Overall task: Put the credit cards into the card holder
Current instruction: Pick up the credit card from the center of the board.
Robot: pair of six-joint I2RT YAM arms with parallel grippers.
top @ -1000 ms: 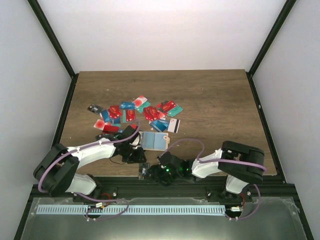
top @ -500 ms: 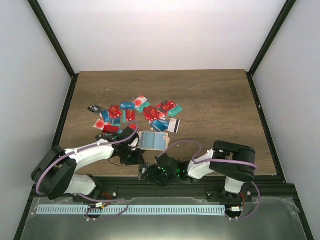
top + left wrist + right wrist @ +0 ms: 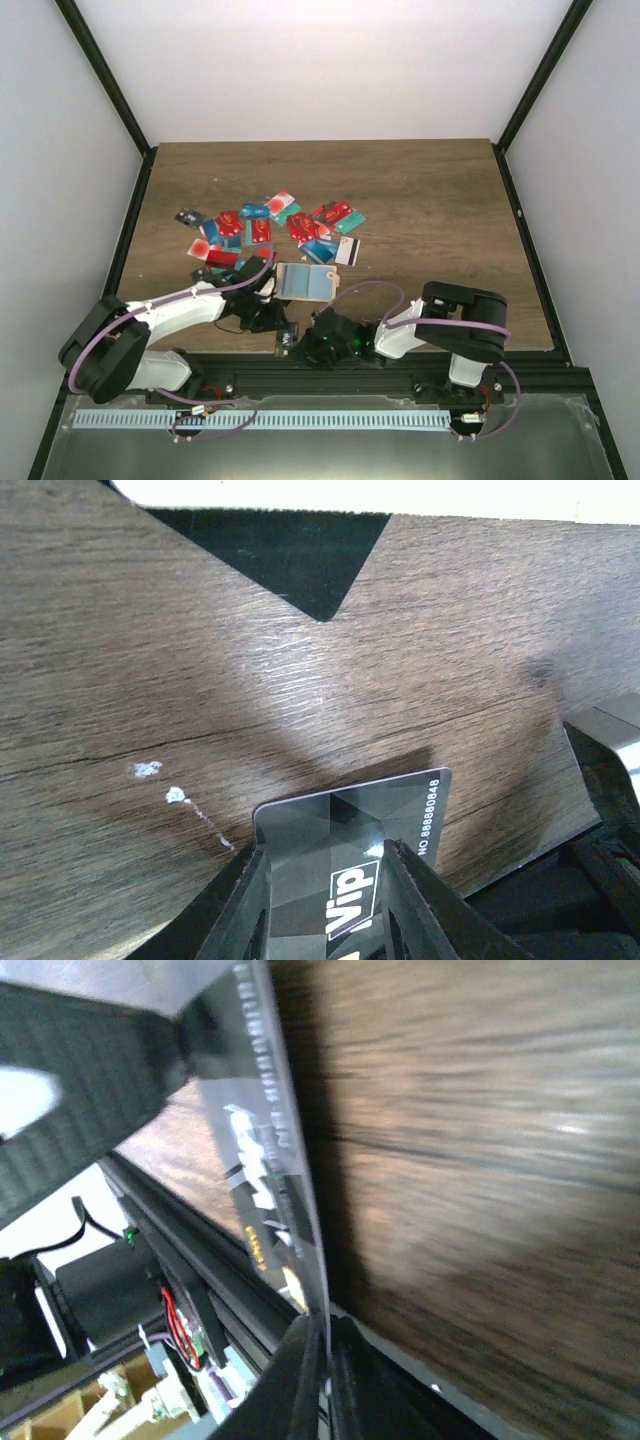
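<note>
Black VIP card (image 3: 350, 805) sat at the near edge of the tabletop (image 3: 430, 200), part over the black rail (image 3: 400, 362). One short end pointed away from the left wrist camera, long axis running back under the fingers. The number strip ran along its right edge.

Right pincer (image 3: 325, 1355) was clamped on that card, which showed edge-on in its own view. Left pincer (image 3: 326, 852) had fingers apart and laid over the card's face, "Vip" showing in the gap (contact with the card: can't tell).

Card holder (image 3: 303, 282) lay flat just past the left wrist. Its long axis ran left-right and the tan snap tab was at its right end.

Credit cards (image 3: 270, 228) were scattered beyond it, left of centre, in red, teal, blue and black. They overlapped at mixed angles.

Surface was dark wood grain with a couple of white specks (image 3: 160, 780). White walls (image 3: 330, 70) and black frame posts (image 3: 540, 75) stood on three sides.

Bare wood showed over the far strip and the right half. Both arms were bunched at the near edge, with their wrists close together.
</note>
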